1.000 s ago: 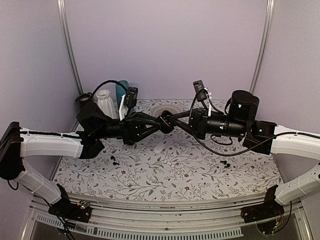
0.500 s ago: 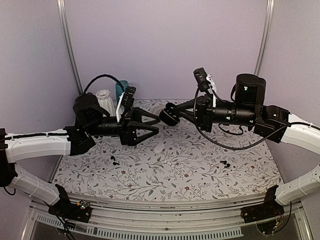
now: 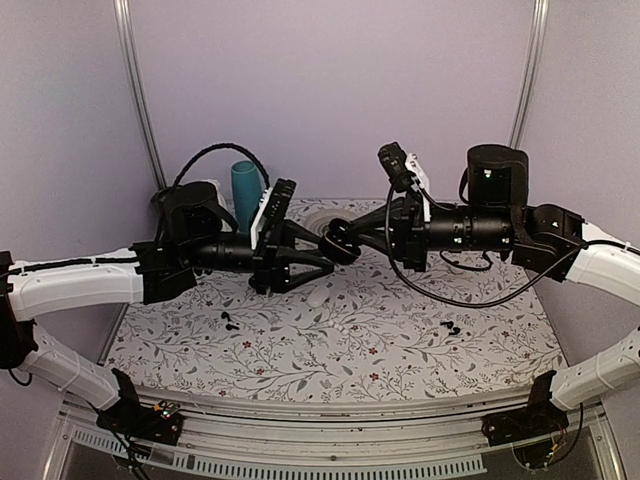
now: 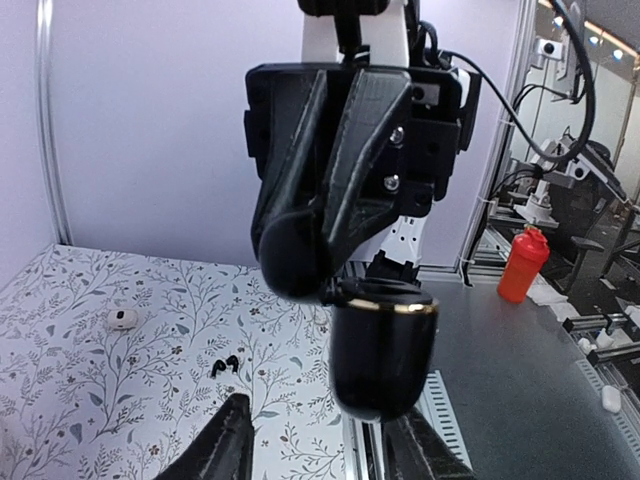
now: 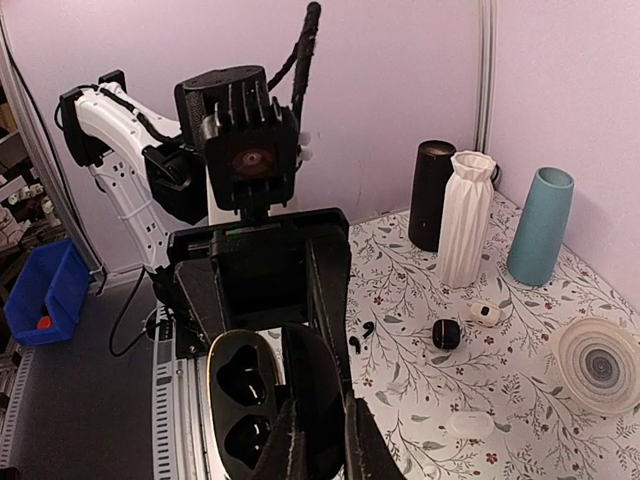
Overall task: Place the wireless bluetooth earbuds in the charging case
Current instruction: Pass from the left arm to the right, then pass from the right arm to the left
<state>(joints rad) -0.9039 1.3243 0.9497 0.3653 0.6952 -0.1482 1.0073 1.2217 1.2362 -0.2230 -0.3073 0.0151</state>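
My right gripper (image 3: 345,238) is shut on the lid of an open black charging case (image 3: 338,243) with a gold rim, held in the air above the table's middle. In the right wrist view my right gripper (image 5: 322,440) pinches the lid, and the case body (image 5: 238,400) shows two dark wells. My left gripper (image 3: 320,264) is open, its fingers just left of and below the case. In the left wrist view the case (image 4: 383,360) hangs between my left gripper's (image 4: 320,420) spread fingers. Black earbuds lie on the table at left (image 3: 229,320) and right (image 3: 452,327).
A pale white case (image 3: 318,297) lies under the grippers. A small black case (image 5: 446,333) and a white case (image 5: 485,313) sit near a black cylinder (image 5: 432,195), a white vase (image 5: 466,215) and a teal vase (image 3: 245,185). A ribbed disc (image 5: 600,365) lies at the back.
The grippers drew apart after one second ago. Since then my left gripper has moved right, up to the case. My right gripper has shifted slightly left with the case.
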